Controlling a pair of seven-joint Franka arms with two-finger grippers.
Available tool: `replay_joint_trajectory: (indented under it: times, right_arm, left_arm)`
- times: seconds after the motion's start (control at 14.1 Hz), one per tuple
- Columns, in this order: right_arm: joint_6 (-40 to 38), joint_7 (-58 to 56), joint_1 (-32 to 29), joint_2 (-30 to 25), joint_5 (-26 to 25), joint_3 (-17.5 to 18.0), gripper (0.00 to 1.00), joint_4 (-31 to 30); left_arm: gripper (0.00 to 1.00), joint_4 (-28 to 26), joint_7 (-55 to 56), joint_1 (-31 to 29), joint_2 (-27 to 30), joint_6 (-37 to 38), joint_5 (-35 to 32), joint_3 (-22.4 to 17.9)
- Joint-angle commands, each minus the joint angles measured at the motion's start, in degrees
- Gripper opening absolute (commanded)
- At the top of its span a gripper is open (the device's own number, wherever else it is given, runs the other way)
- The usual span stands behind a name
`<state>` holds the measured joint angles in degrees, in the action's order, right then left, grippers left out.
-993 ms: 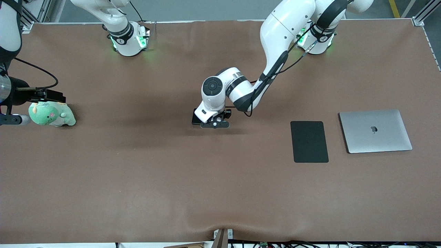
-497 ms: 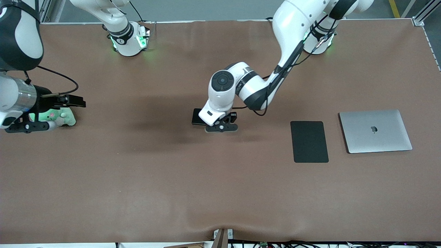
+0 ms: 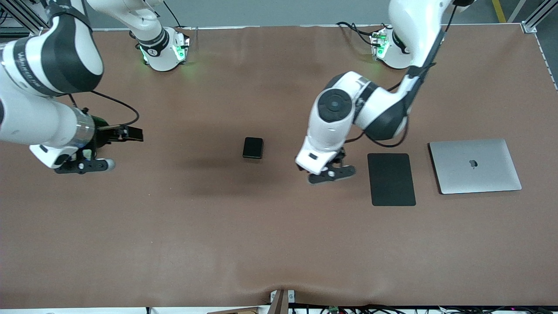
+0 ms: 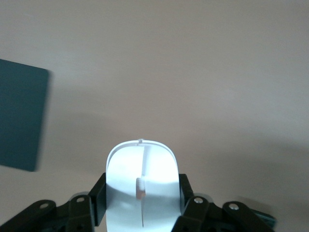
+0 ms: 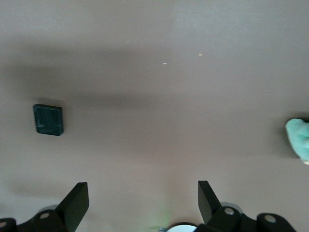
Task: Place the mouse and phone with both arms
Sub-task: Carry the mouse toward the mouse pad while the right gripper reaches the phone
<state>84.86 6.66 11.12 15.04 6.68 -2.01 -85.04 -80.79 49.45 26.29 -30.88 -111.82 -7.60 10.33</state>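
Observation:
My left gripper point(image 3: 330, 173) is shut on the white mouse point(image 4: 142, 181), which fills the space between its fingers point(image 4: 98, 195). The wrist hides the mouse in the front view. This gripper hangs over the bare table between the phone and the black mouse pad point(image 3: 391, 179), close to the pad's edge point(image 4: 19, 121). The small black phone point(image 3: 253, 147) lies flat mid-table, also seen in the right wrist view point(image 5: 48, 120). My right gripper point(image 3: 83, 165) is open over the table at the right arm's end, with nothing between its fingers point(image 5: 77, 203).
A closed silver laptop point(image 3: 474, 165) lies beside the mouse pad, toward the left arm's end. A green plush toy point(image 5: 299, 137) sits under my right arm, mostly hidden in the front view. The brown table cover point(image 3: 279, 244) is bare nearer the front camera.
My left gripper has carried the mouse from beside the phone toward the mouse pad, uncovering the phone. My right arm has swung in over the plush toy, toward the table's middle.

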Motion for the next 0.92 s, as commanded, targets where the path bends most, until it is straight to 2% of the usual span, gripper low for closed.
replay_joint_trajectory:
  times: [0.0,0.14,0.43,0.64,0.85]
  right_arm:
    - [2.4,2.66,1.0,1.22,4.64,-0.36,1.0,-0.21]
    - [3.82,3.35,2.14,1.22,6.5,-0.36,1.0,-0.74]
    - [6.97,11.08,6.18,2.98,6.42,-0.45,1.0,-1.79]
    - [11.98,11.88,8.65,3.07,6.42,-0.45,1.0,-5.3]
    - [14.71,17.41,11.46,3.59,6.42,-0.45,1.0,-7.15]
  left_arm:
    - [0.0,-1.56,-6.0,-5.0,3.02,5.54,-1.28,0.4]
    - [0.0,-2.0,-11.81,-9.3,4.16,5.99,-1.37,0.4]
    - [0.0,-3.49,-24.9,-16.96,4.87,5.91,-1.28,1.1]
    - [0.0,-3.94,-33.16,-20.48,4.52,5.82,-1.28,1.1]
    - [0.0,-4.38,-43.72,-22.42,2.42,5.12,-0.75,1.1]
